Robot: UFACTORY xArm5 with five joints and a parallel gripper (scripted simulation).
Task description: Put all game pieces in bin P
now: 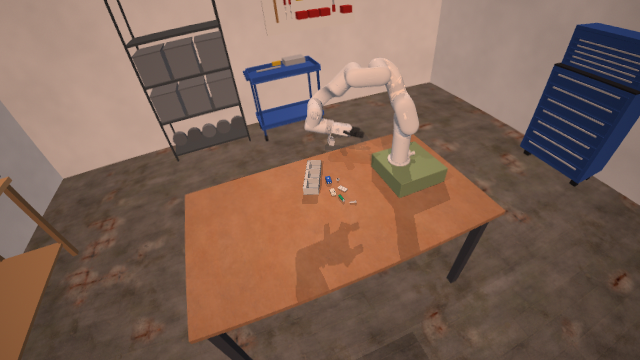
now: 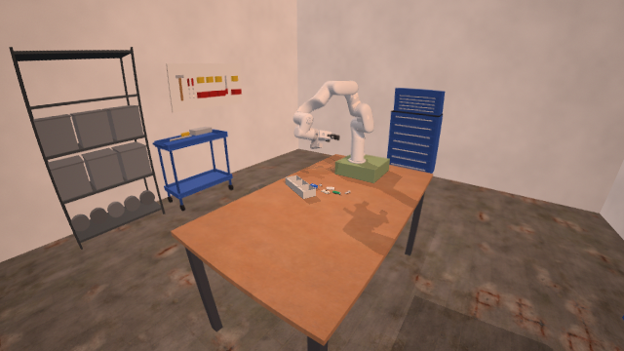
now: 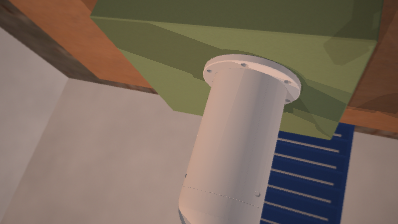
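Note:
My gripper (image 1: pixel 359 132) (image 2: pixel 336 137) is open and empty, high above the table's back edge, fingers toward the arm's base. A row of joined pale grey bins (image 1: pixel 311 190) (image 2: pixel 309 193) stands on the table; no letter is readable. Beside it lie small things: a blue one like a toy car (image 1: pixel 328 179) (image 2: pixel 314 186), a white piece (image 1: pixel 342 188) (image 2: pixel 331 188), another white piece (image 1: pixel 332 192) (image 2: pixel 326 191), a green piece (image 1: pixel 341 198) (image 2: pixel 336 192), a pale piece (image 1: pixel 353 202) (image 2: pixel 348 192) and a tiny grey piece (image 1: pixel 338 179). Which are game pieces I cannot tell. The wrist view shows none of these.
The arm's green base block (image 1: pixel 415 175) (image 2: pixel 358 171) (image 3: pixel 165 80) stands on the table (image 1: pixel 240 250) (image 2: pixel 273 244), to the right of the small things in the top view. A blue trolley (image 1: pixel 282 115), a shelf rack and a blue drawer cabinet (image 1: pixel 575 110) stand off the table.

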